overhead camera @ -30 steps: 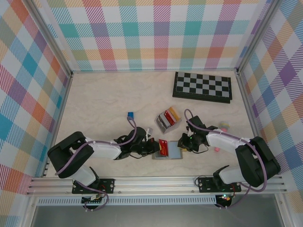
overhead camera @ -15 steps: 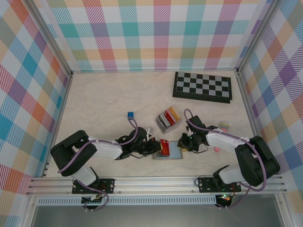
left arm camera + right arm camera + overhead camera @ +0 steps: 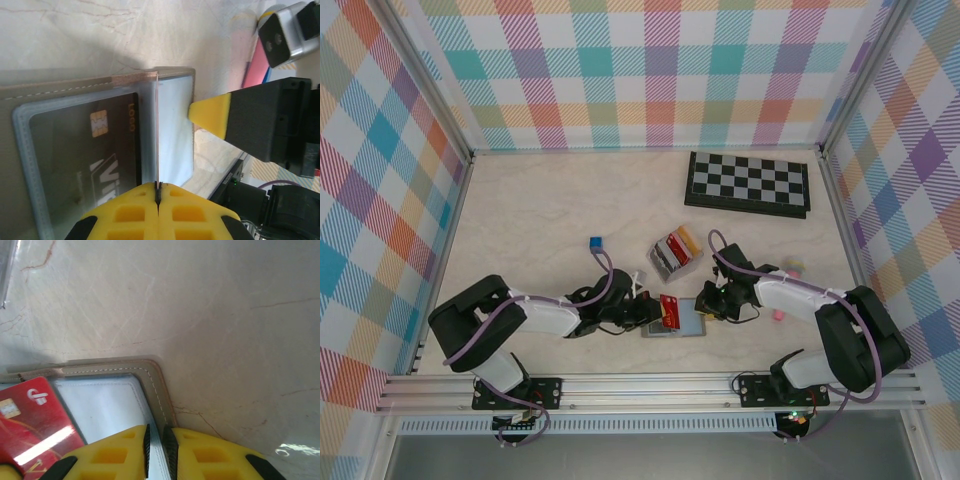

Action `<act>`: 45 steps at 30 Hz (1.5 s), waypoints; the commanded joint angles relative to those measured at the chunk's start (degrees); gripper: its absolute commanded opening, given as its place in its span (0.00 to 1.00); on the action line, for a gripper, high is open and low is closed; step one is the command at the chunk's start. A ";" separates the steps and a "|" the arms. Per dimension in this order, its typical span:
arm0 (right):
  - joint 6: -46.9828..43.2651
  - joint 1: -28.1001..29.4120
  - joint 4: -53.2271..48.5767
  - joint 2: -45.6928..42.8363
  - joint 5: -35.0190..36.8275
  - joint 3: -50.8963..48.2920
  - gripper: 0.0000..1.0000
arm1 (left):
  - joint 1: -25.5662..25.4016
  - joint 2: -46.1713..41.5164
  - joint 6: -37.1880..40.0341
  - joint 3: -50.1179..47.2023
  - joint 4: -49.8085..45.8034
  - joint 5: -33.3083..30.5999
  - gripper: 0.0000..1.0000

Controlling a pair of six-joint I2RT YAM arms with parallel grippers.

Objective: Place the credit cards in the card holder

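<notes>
The grey card holder [image 3: 682, 322] lies open on the table near the front. A black credit card [image 3: 85, 150] sits in its left clear pocket; the right pocket [image 3: 175, 130] shows pale. My left gripper [image 3: 158, 192] is shut on a red credit card [image 3: 668, 311], held on edge over the holder's middle and seen as a thin line [image 3: 157, 130]. My right gripper [image 3: 158, 440] is part open around the holder's right edge [image 3: 159, 395], with the red card [image 3: 35, 425] to its left. From above, the left gripper [image 3: 653, 312] and right gripper [image 3: 708, 302] flank the holder.
A small upright rack of coloured cards [image 3: 675, 252] stands just behind the holder. A chessboard [image 3: 748, 182] lies at the back right. A blue block [image 3: 595, 243] sits left of the rack, and small pink items [image 3: 795, 265] lie by the right arm.
The left gripper has edged the red card slightly to the right over the holder. The right gripper has stayed at the holder's edge.
</notes>
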 commanded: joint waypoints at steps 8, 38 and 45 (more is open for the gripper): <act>-0.90 0.55 -0.73 3.99 4.53 -2.08 0.21 | -1.78 -0.10 1.37 1.25 -5.20 -2.35 0.00; -0.37 1.20 -1.13 4.43 4.70 -1.53 0.21 | -3.55 1.59 5.34 5.98 -16.28 -1.34 0.00; -0.47 1.20 -1.25 4.47 4.54 -1.34 0.21 | -3.19 2.86 6.15 7.59 -19.76 -0.40 0.00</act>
